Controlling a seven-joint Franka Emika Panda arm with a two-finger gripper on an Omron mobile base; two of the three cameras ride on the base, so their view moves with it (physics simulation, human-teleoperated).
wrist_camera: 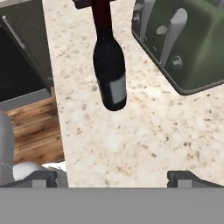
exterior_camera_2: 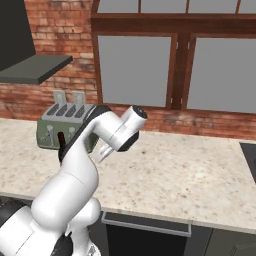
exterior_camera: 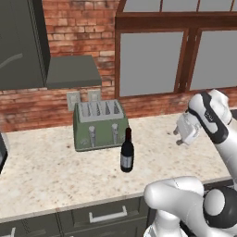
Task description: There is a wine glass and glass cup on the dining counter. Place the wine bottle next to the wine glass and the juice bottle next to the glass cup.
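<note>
Left base view, left to right: dark cabinet and grey hood (exterior_camera: 73,71) up top against the brick wall, a dark appliance edge cut off at the far left border. Green four-slot toaster (exterior_camera: 100,124) sits at the back of the speckled wall counter (exterior_camera: 41,171). The wine bottle (exterior_camera: 127,152) stands upright just in front of the toaster's right corner, close but apart from it; long axis vertical, dark red cap up, pale label facing the camera. Right of it, well apart, the gripper (exterior_camera: 178,137) hangs above the counter at the end of the white arm, turned toward the bottle.

Right base view: the toaster (exterior_camera_2: 62,125) is partly hidden behind the arm; the bottle is mostly blocked, just a dark sliver (exterior_camera_2: 62,141) at the arm's edge. Gripper (exterior_camera_2: 103,154) points down-left, pale fingers hard to separate here. A dark edge at the far right is cut off by the frame.

Hand view: rolled, so the bottle (wrist_camera: 109,74) reads with its neck toward the top edge, cap cut off, base lower. Toaster (wrist_camera: 188,48) at upper right, cropped. Floor boards and a dark cabinet front at left. Both dark finger tips (wrist_camera: 41,178) sit at the bottom corners, jaws wide apart, nothing between them, bottle well ahead.
</note>
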